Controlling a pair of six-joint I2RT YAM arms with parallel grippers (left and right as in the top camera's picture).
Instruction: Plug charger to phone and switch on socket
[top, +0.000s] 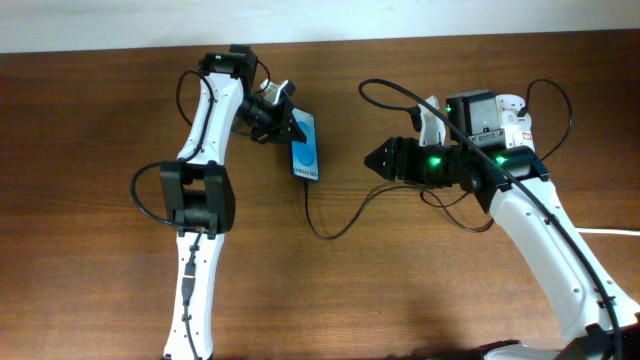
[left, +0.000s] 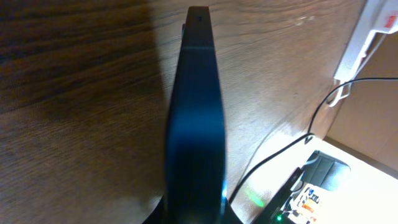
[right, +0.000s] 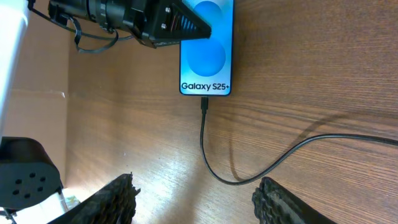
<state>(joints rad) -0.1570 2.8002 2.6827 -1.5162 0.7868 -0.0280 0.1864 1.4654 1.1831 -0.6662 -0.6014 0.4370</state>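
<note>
The phone (top: 306, 150) is held tilted off the table with its blue "Galaxy S25+" screen up, and it also shows in the right wrist view (right: 207, 50). My left gripper (top: 289, 122) is shut on the phone's left long edge. In the left wrist view the phone (left: 196, 124) is edge-on between the jaws (left: 196, 214). The charger (top: 330, 232), a thin black cable, has its plug tip (right: 204, 104) at the phone's bottom edge and looks inserted. My right gripper (top: 372, 160) is open and empty just right of the phone, its fingers (right: 196, 183) apart above the cable loop. The socket (top: 490, 112) lies behind my right arm.
The socket's thick white cord (top: 610, 232) runs off the right edge. My right arm covers much of the socket. The black cable loops across the wood between the two arms. The table's far edge (top: 400, 40) meets a white wall.
</note>
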